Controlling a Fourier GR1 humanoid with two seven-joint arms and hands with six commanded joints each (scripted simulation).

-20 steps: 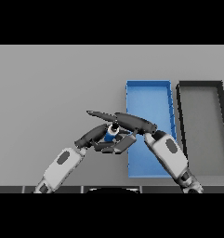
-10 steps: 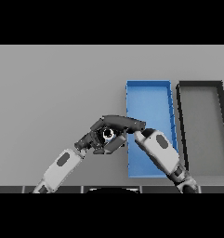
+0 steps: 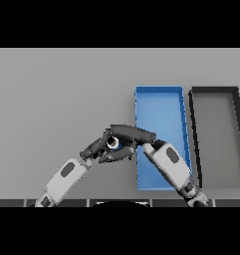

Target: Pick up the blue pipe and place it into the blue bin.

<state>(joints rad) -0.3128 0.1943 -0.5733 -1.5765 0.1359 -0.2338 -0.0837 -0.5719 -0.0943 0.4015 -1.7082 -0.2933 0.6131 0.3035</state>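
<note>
Head view: grey table (image 3: pixel 52 94) w/ two long bins side by side on the right half. Blue bin (image 3: pixel 161 107) sits nearer centre, dark bin (image 3: pixel 216 129) just beside it to the right, both running lengthwise away from the robot

Both hands meet just left of the blue bin's left wall, approx mid-table in depth. Left hand (image 3: pixel 95 148) comes in from lower left on a white/grey arm, fingers curled round the blue pipe (image 3: pixel 115 144). Only a small bit of the pipe shows: a pale round end w/ a dark centre and a sliver of blue beside it, the rest hidden by fingers

Right hand (image 3: pixel 134 134) comes from lower right, its forearm crossing over the near-right part of the blue bin. Its fingers lie long and fairly straight along the far side of the pipe and the left hand's fingers, pointing to the view's left; can't tell if they touch the pipe or just lie beside it

Pipe is outside the blue bin, just left of its wall, between the two hands. Can't tell if it's resting on the table or lifted off it
</note>
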